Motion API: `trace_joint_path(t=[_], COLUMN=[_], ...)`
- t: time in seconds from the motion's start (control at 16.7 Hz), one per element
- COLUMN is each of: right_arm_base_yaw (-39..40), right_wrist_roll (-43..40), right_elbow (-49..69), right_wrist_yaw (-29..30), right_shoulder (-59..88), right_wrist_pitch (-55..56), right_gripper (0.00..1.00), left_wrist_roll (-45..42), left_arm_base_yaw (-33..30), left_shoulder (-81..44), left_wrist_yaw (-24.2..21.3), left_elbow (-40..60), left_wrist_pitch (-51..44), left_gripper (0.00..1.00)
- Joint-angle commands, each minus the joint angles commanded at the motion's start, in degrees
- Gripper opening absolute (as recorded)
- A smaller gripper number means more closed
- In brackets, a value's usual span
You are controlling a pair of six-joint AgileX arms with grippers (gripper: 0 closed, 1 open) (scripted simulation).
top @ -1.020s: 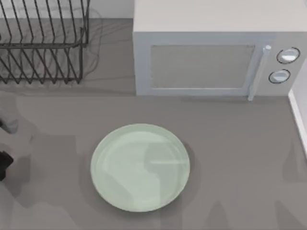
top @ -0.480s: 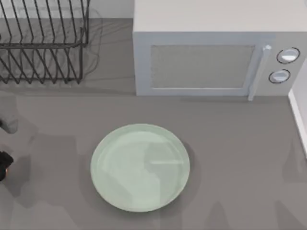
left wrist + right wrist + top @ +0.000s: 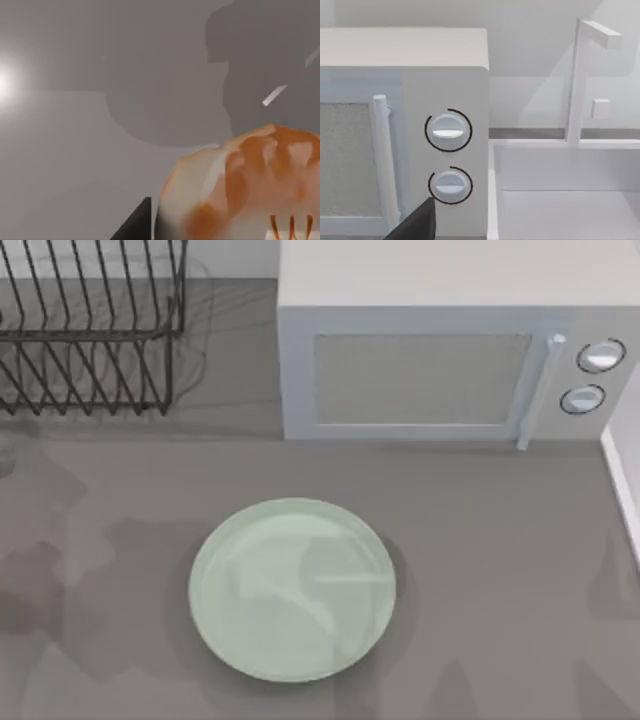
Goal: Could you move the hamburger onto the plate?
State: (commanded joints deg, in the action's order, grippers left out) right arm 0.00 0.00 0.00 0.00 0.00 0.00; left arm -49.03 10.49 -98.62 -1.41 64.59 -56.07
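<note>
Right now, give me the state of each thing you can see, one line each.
Pale mint-green round plate: flat on the table, nothing on it.
White microwave: door shut.
Black wire dish rack: upright, no dishes in it.
Tan hamburger with orange-red patches: close under the left wrist camera, not on the plate.

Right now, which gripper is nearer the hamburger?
Left. The hamburger sits right up against the left wrist camera, at the left gripper. The right wrist view faces the microwave dials and a white sink, with no hamburger there.
</note>
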Motion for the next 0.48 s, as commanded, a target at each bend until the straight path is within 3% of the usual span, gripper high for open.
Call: trace_joint_path(t=[0.18, 0.48], right_arm_base_yaw=[0.0, 0.0], right_wrist_roll=[0.0, 0.0], right_elbow=[0.0, 0.0], right_wrist_yaw=[0.0, 0.0], right_shoulder=[0.0, 0.0], right_wrist_pitch=[0.0, 0.0], right_gripper=[1.0, 1.0], left_wrist_roll=[0.3, 0.26], left_arm_base_yaw=[-0.03, 0.04], left_shoulder=[2.95, 3.48], left_wrist_yaw=[0.04, 0.07], left_elbow=[4.15, 4.91], left_wrist_pitch=[-6.32, -7.31], left_gripper=[0.0, 0.0])
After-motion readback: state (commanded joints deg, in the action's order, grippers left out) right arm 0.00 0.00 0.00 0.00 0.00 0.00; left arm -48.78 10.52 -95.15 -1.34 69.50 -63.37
